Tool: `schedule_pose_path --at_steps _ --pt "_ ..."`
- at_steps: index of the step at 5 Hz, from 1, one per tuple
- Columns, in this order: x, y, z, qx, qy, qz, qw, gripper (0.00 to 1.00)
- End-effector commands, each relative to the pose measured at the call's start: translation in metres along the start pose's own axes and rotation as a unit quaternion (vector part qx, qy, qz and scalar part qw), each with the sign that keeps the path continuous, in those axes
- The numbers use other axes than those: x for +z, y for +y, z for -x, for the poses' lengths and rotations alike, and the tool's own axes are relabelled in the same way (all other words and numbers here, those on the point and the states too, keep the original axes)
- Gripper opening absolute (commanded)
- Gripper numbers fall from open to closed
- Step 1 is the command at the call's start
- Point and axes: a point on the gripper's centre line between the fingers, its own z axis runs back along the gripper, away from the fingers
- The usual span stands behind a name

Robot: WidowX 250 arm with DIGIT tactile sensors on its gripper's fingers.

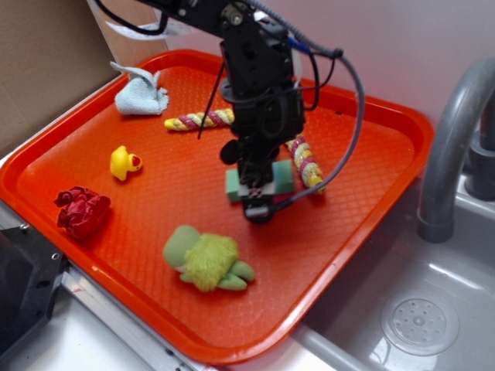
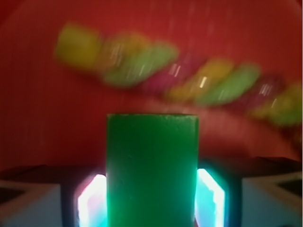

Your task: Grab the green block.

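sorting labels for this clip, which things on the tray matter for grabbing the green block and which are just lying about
Part of the job:
- green block
- end effector, a finger on each side of the block

Just lying about on the orange tray:
- yellow-green plush toy
- yellow duck
- red crumpled item
- twisted rope
- light blue cloth

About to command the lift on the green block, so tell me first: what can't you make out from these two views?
- Exterior view: the end effector covers the middle of the green block, hiding finger contact.
- Wrist view: the block fills the gap; glare washes out the fingers, and the bottom edge cuts off its near end.
- Wrist view: the braided rope is blurred.
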Motion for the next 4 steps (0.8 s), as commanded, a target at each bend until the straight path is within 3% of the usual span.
schedule_pose_path --at_steps 1,2,3,4 --pt "0.104 0.039 0.057 0.221 -0.025 0.03 0.974 0.0" --pt "0.15 0.045 0.093 0.314 -0.062 0.036 0.947 0.0" --pt "0.177 0.059 0.121 0.299 -0.121 0.105 0.941 0.0" --pt "0.161 0.055 0.104 0.282 -0.11 0.075 0.95 0.0"
